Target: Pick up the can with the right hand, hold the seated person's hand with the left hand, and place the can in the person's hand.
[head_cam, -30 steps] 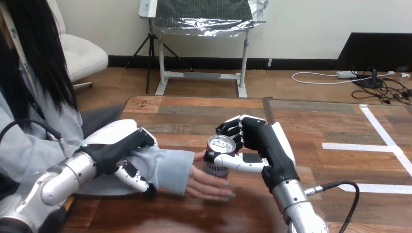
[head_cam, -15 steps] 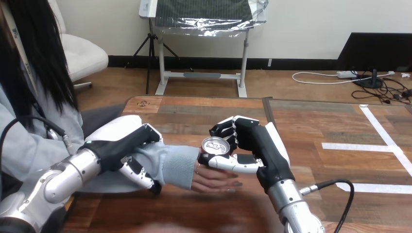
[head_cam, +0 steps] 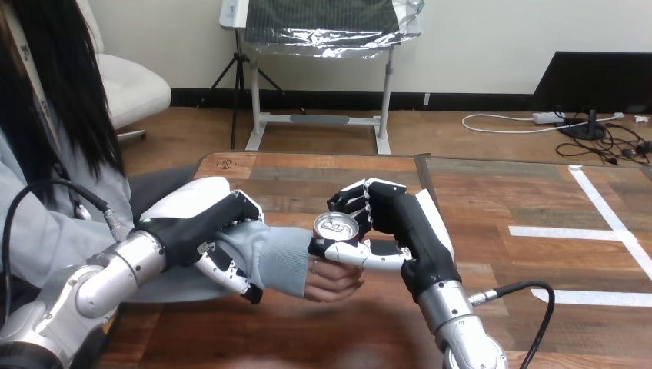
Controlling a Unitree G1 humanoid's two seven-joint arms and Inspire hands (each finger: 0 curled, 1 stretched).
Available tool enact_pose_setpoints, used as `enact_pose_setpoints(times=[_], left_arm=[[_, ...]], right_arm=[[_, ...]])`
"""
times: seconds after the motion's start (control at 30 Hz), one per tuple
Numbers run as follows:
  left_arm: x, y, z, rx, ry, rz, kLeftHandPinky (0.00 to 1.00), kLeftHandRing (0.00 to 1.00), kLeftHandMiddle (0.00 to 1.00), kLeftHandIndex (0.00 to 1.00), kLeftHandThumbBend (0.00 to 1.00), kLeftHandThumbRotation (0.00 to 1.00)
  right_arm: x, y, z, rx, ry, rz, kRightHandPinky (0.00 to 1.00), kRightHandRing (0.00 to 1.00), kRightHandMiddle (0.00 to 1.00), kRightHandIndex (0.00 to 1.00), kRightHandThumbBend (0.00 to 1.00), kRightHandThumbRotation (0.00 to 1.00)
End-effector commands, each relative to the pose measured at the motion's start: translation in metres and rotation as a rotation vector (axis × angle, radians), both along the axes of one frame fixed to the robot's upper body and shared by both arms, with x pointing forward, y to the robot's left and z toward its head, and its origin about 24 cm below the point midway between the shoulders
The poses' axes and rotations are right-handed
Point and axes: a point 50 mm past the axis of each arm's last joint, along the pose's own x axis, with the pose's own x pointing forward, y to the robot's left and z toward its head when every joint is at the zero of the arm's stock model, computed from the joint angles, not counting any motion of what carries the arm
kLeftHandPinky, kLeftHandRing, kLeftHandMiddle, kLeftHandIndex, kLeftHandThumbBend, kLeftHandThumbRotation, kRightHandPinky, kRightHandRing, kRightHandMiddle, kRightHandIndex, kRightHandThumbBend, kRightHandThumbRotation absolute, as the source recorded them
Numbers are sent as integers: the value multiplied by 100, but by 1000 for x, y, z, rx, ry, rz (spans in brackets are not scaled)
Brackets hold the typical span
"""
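While gripped upright in right hand (head_cam: 401, 224), thumb across front, fingers (head_cam: 354, 204) curled behind, can (head_cam: 336, 225) in person's hand (head_cam: 334, 280), their fingers round its lower part, mid worktop (head_cam: 354, 338); can't tell if base on palm yet, hidden by their fingers. Left hand (head_cam: 192, 227) closed round sleeved wrist (head_cam: 265, 257), fingers and thumb curled over and under it. Risks, as judged: letting go early w/ palm not cupped → prob. tips, rolls off across wood; opening thumb w/ person's fingers right beneath → poss. pinch; squeezing or tugging wrist → palm dragged out from under can. Worktop: flat wood planks, bare bar white tape strips (head_cam: 607, 207) at right, well apart from handover. Plenty of free space round right arm, but seated person right beside left arm.
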Motion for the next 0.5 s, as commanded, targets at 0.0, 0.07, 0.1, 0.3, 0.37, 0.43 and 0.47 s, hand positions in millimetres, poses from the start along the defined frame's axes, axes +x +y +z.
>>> enact_pose_setpoints(times=[0.0,0.07,0.1,0.3,0.37,0.43,0.47], left_arm=[[17,-26,41,-113,-176,-72,21,27,33,36,89,0],[17,-26,41,-115,-175,-71,21,27,33,36,89,0],[17,-27,41,-114,-173,-70,21,27,33,36,89,0],[18,-27,41,-112,-168,-66,22,27,34,36,89,0],[17,-27,40,-112,-168,-66,22,27,34,36,89,0],[17,-27,40,-113,-167,-64,22,27,34,36,88,0],[17,-27,40,-113,-167,-64,22,28,34,37,88,0]], right_arm=[[21,18,44,50,-180,41,31,36,44,48,80,0],[21,19,44,52,-179,41,31,36,44,49,80,0],[21,19,44,51,-178,39,31,37,44,49,80,0],[21,19,43,53,-176,36,32,37,44,49,79,0],[21,19,43,55,-175,35,32,37,44,49,79,0],[21,18,43,59,-174,32,32,37,44,49,79,0],[21,18,43,60,-174,32,32,37,44,49,79,0]])
